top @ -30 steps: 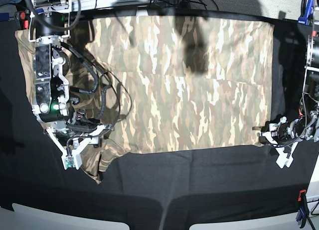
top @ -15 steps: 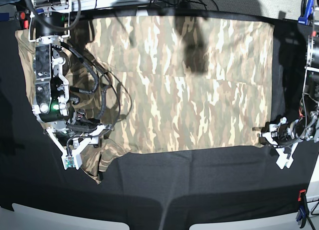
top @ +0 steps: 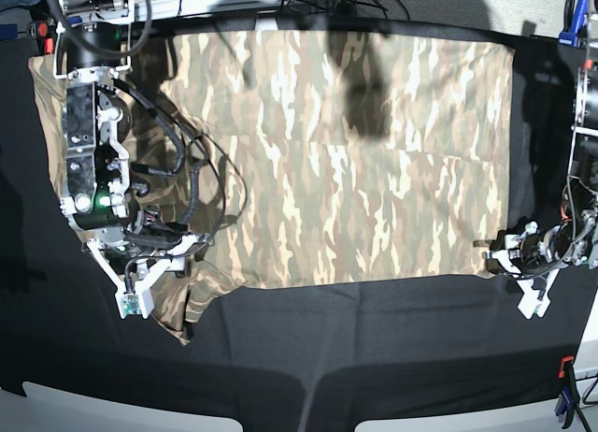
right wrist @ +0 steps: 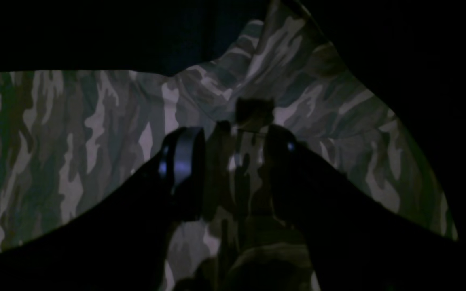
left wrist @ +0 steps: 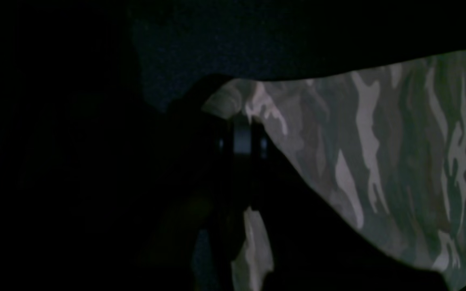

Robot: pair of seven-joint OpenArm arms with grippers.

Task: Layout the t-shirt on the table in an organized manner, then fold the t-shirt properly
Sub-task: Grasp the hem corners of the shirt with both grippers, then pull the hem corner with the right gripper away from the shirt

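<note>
Basically black-cloth counter (top: 374, 338) fills frame, blue clamp (top: 569, 22) upper right; camo t-shirt (top: 355, 170) spread across middle. Left fingers (top: 492, 254) clamped on hem corner; right fingers (top: 154, 280) apart over sleeve, lower left.

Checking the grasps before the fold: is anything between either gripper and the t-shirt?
Nothing visible. The left gripper is shut on the t-shirt at its near corner; the right gripper has its jaws apart above the cloth.
</note>
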